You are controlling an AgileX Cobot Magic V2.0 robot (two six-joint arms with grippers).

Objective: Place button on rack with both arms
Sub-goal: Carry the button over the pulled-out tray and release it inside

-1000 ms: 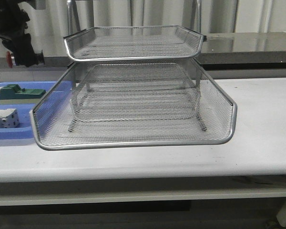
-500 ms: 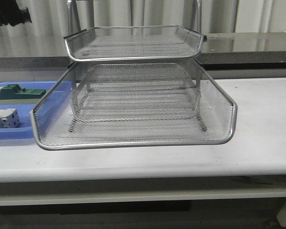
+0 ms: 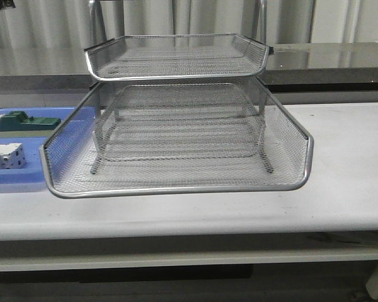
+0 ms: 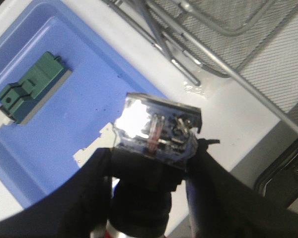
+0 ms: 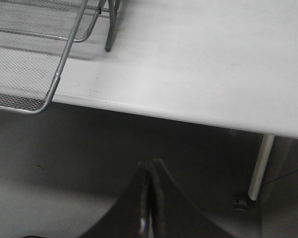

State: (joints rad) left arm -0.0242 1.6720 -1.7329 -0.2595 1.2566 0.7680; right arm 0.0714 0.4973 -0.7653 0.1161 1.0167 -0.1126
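Observation:
In the left wrist view the button point(image 4: 156, 131) sits between my fingers, with its clear rear block outward and its black body point(image 4: 139, 198) toward the wrist. My left gripper point(image 4: 150, 158) is shut on it, high above the blue tray point(image 4: 64, 129) and beside the rack point(image 4: 268, 64). In the front view the silver wire-mesh rack point(image 3: 176, 187) fills the middle of the table, and only a dark sliver of the left arm point(image 3: 0, 3) shows. My right gripper point(image 5: 150, 166) is shut on nothing, out past the table's front edge, near the rack's corner point(image 5: 25, 64).
The blue tray point(image 3: 12, 179) lies left of the rack and holds a green-topped block point(image 3: 25, 123) and a white block point(image 3: 3, 155). The white table point(image 3: 340, 163) stretches right of the rack. A table leg point(image 5: 258, 166) stands near the right gripper.
The left arm with the button has risen from beside the rack's top tier and left the front view at the top left. The rack and tray have not moved.

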